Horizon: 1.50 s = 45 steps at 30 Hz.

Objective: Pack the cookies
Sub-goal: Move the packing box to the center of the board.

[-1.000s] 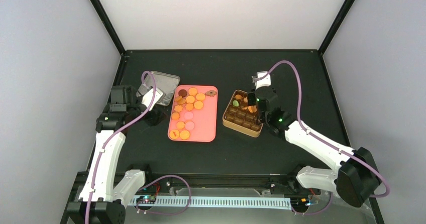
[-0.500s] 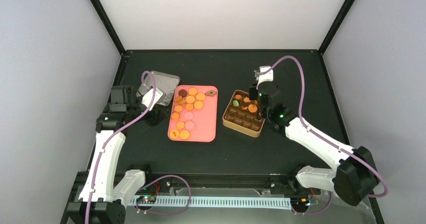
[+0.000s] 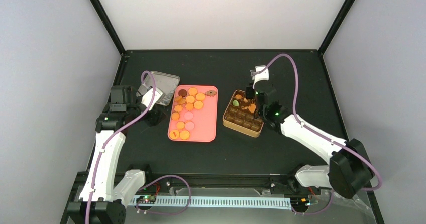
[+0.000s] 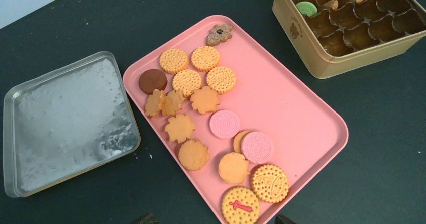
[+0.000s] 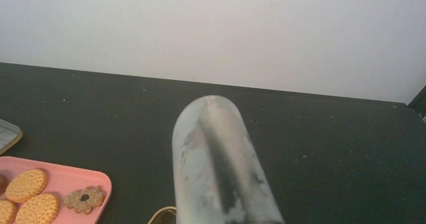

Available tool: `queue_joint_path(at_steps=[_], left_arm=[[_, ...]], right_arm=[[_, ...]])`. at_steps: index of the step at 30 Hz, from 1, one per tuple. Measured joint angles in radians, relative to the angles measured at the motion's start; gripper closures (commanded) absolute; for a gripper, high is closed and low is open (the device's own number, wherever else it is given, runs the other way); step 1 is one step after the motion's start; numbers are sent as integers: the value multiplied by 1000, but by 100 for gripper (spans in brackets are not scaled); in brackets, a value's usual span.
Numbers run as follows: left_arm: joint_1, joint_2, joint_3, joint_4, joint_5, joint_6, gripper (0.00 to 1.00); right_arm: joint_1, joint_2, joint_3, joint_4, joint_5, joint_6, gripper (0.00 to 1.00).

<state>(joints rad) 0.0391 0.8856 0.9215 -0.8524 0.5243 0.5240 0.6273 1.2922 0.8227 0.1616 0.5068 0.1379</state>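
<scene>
My right gripper [image 3: 254,102] has shifted toward the far side of the gold tin [image 4: 351,61]. An orange cookie [image 3: 252,108] shows by its fingers, but I cannot tell whether they grip it. My left gripper [image 3: 153,114] hasn't moved. It hangs left of the pink tray [image 4: 301,108] with its jaws spread and empty. Most cookies [image 4: 205,99] lie on that tray, and a few sit in the tin's far cups.

We see the right claw [image 5: 217,153] as one pale, scuffed shape with a dark central stripe, rising from the lower edge; how its jaws stand cannot be told. Low to its left lies a pink tray [image 5: 60,171] corner bearing cookies [image 5: 26,184]: round orange ones and, nearest the claw, a brown flower-shaped cookie [image 5: 84,198]. A gold rim [image 5: 163,214] shows just beside the claw's base.
</scene>
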Motion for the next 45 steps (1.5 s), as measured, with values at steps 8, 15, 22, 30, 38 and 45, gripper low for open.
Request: queue_joint_path(at_steps=[8, 15, 22, 30, 38, 45], left_arm=[[0, 17, 0, 1, 2, -1, 38], [0, 18, -3, 1, 4, -1, 38], [0, 17, -4, 1, 4, 0, 38], [1, 17, -6, 1, 4, 0, 38], [8, 17, -6, 0, 5, 0, 38], [8, 17, -8, 1, 8, 0, 38]], right_arm=[[-1, -137, -74, -30, -5, 23, 77], [-1, -198, -84, -44, -5, 25, 75], [-33, -114, -48, -40, 13, 14, 75], [-92, -33, -16, -24, 22, -1, 75], [-118, -43, -16, -36, 40, -3, 75], [-125, -77, -16, -47, 66, -6, 79]])
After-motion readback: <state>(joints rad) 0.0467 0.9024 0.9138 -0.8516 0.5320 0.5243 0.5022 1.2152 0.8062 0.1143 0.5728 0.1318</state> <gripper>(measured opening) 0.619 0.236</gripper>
